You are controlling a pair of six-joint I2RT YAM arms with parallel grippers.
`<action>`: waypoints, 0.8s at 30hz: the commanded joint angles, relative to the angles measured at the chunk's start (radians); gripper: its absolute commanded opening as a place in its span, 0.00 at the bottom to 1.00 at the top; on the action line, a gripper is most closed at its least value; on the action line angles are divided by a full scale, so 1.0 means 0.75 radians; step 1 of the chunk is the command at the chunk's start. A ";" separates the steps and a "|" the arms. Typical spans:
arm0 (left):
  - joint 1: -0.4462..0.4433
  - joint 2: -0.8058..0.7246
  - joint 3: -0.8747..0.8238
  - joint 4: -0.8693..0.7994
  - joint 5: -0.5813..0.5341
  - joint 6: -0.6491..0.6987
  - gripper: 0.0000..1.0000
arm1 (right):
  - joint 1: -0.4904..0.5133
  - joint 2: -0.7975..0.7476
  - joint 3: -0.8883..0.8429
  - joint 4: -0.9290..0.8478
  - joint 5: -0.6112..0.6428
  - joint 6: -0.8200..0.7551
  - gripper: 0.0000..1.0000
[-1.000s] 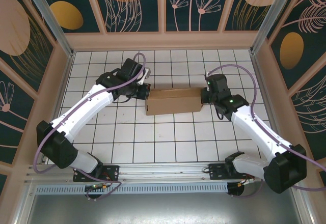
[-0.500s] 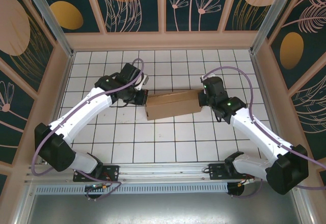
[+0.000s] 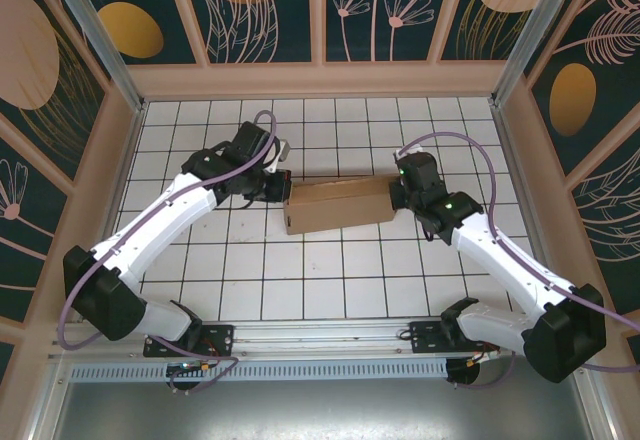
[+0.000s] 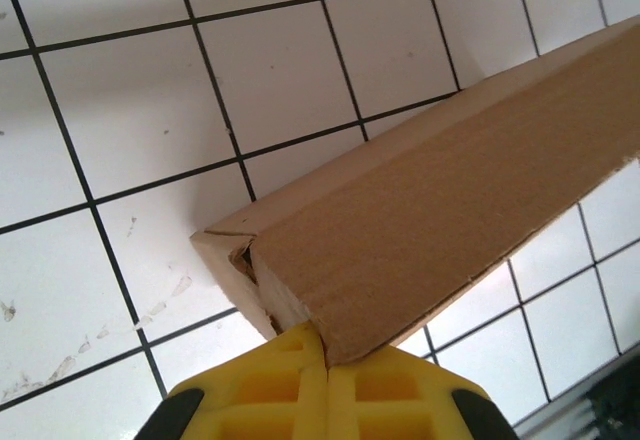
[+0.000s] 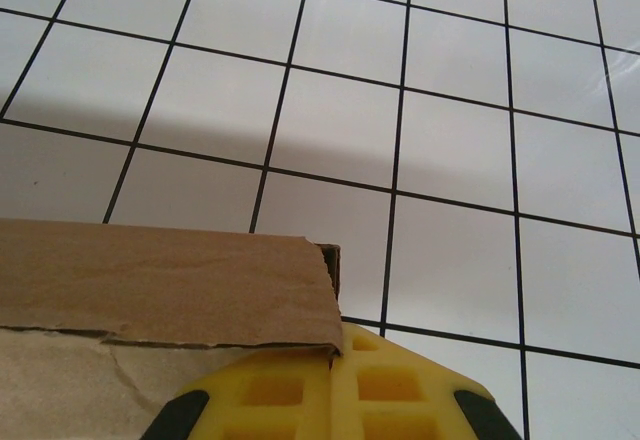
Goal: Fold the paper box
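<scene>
White-tiled desk (image 3: 330, 280) with black grid lines, boxed in by dark leafy wall panels (image 3: 260, 10), and the paper box (image 3: 338, 204) sits mid-desk. It looks like a closed brown cuboid, lying a bit skewed to the grid. Left end effector (image 3: 281, 188) is at its left end and right end effector (image 3: 396, 192) at its right end, so my read is they're squeezing it lengthwise to seat the end flaps or square it up. On both wrist cams the yellow fingers (image 4: 270, 390) are pressed together with no gap, tips butted right against a box corner. Can't tell if a sliver of cardboard is nipped between them. Both arms reach forward and bend inward at the elbow, wrists turned toward each other, pretty much mirrored.
</scene>
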 commanded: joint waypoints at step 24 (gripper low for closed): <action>-0.001 0.017 0.113 -0.049 0.081 0.052 0.00 | 0.210 -0.026 0.035 -0.100 0.051 -0.039 0.00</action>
